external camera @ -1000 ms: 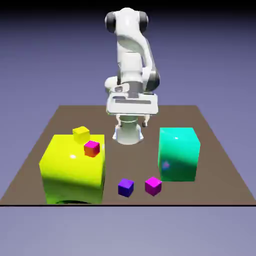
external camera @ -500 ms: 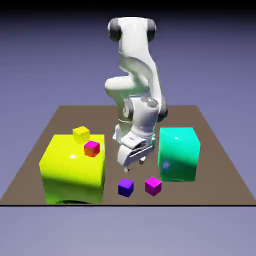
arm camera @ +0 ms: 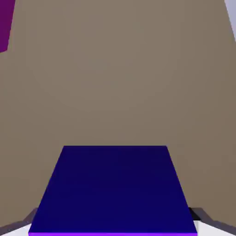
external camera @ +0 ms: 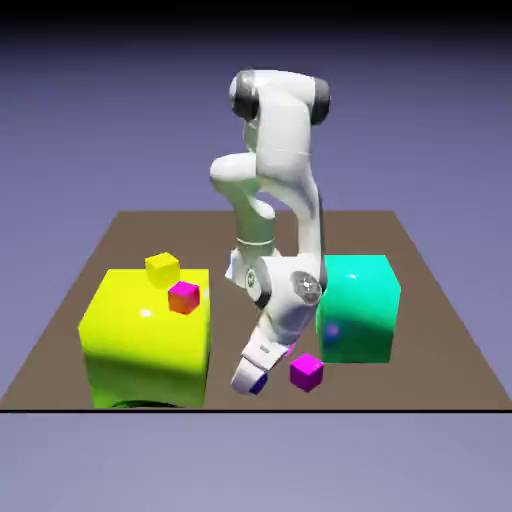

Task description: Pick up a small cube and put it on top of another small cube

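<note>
The small dark blue-purple cube (arm camera: 115,189) fills the lower middle of the hand view, resting on the brown table. My gripper (external camera: 251,381) is down over it near the table's front edge and is closed on it, with one fingertip (arm camera: 199,215) showing at each lower side of the cube. In the exterior view the hand hides nearly all of the cube; only a blue sliver (external camera: 261,381) shows. A tiny magenta cube (external camera: 307,372) lies just to the exterior view's right of the hand, and its edge (arm camera: 4,23) shows in the hand view's upper left.
A big yellow block (external camera: 145,345) stands at the exterior view's left with a tiny yellow cube (external camera: 162,269) and a tiny pink-red cube (external camera: 183,297) on top. A big teal block (external camera: 358,305) stands at the right, close behind the arm's wrist.
The arm has swung forward and down from high over the table's middle. The hand now sits over the blue-purple cube, which stood uncovered before.
</note>
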Action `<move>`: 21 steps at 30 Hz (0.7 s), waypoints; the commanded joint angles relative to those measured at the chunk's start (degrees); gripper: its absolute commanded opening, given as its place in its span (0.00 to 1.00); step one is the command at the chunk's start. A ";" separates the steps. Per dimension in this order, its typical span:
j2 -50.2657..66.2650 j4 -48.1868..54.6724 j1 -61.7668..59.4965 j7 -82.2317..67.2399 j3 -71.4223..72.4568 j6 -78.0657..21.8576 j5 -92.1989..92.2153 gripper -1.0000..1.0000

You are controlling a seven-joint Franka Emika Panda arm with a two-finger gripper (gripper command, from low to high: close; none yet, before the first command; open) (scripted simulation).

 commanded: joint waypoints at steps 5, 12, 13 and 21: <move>-6.97 1.49 2.83 1.59 -3.78 -11.88 5.12 0.00; -21.50 11.18 3.01 9.01 -16.14 -28.58 11.89 0.00; -23.58 11.09 1.92 8.28 -16.47 -30.50 10.99 0.00; -35.61 4.77 -8.71 -3.13 -13.00 -40.20 -2.13 0.00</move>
